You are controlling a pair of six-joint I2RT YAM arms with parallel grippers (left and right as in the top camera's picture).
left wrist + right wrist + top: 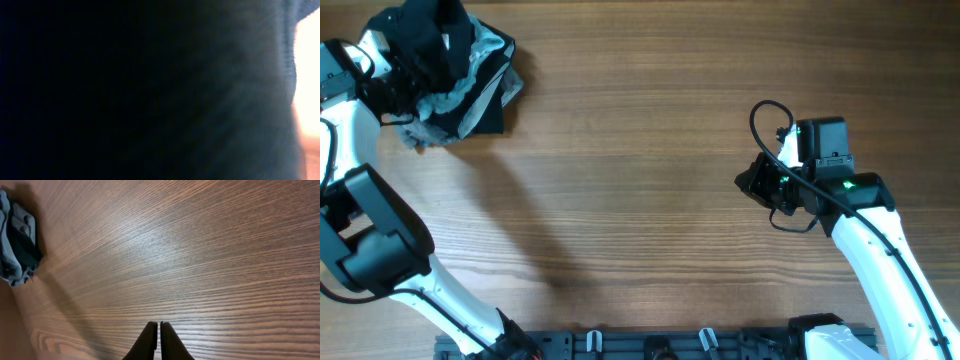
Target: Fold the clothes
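Observation:
The clothes, a black shirt [432,35], are bunched up on top of a pile at the table's far left corner. My left arm [345,75] reaches into that pile, and its fingers are buried under the black fabric. Dark cloth [150,90] fills almost the whole left wrist view, so the jaws do not show. My right gripper [159,326] is shut with nothing in it, hovering over bare wood at the right [752,185], far from the pile. In the right wrist view, the pile [17,240] is at the far left.
Grey and light-blue garments [470,85] lie crumpled under and beside the black shirt. The wooden table [640,180] stretches between the two arms. A dark rail [650,345] runs along the near edge.

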